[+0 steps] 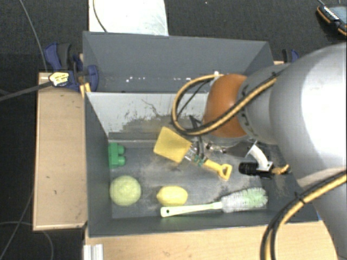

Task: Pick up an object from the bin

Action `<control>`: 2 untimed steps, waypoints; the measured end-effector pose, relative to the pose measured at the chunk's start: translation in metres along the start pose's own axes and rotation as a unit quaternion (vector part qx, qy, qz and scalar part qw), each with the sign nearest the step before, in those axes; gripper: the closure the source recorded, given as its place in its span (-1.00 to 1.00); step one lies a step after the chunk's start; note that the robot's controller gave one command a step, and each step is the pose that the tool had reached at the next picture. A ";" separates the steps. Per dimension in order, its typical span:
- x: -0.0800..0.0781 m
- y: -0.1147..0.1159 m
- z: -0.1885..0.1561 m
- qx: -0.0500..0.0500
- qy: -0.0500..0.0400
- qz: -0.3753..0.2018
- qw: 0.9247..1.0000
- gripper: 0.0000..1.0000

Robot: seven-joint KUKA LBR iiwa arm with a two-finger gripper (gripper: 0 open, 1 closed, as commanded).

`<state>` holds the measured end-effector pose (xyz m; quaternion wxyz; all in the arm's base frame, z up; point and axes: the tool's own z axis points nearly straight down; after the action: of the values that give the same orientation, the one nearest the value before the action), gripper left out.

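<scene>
Yellow, flat and square, a toy shovel's blade sits tilted with the hand at its right corner, likely what props it up. Whether the hand is open or clamped I cannot tell. A green brick lies left of the blade.

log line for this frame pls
gripper: over yellow shovel | where: mid bin | near: brush, lemon

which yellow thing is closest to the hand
The scoop, the one with a flat blade and a handle, right beside the hand. The lemon and ball lie apart from it, lower in the view.
</scene>
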<state>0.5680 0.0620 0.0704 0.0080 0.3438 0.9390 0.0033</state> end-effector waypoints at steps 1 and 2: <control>0.000 0.000 0.000 0.000 0.000 0.000 1.000 1.00; 0.000 -0.001 -0.025 0.001 0.001 -0.001 1.000 1.00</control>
<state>0.5669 0.0615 0.0954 0.0069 0.3424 0.9395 0.0027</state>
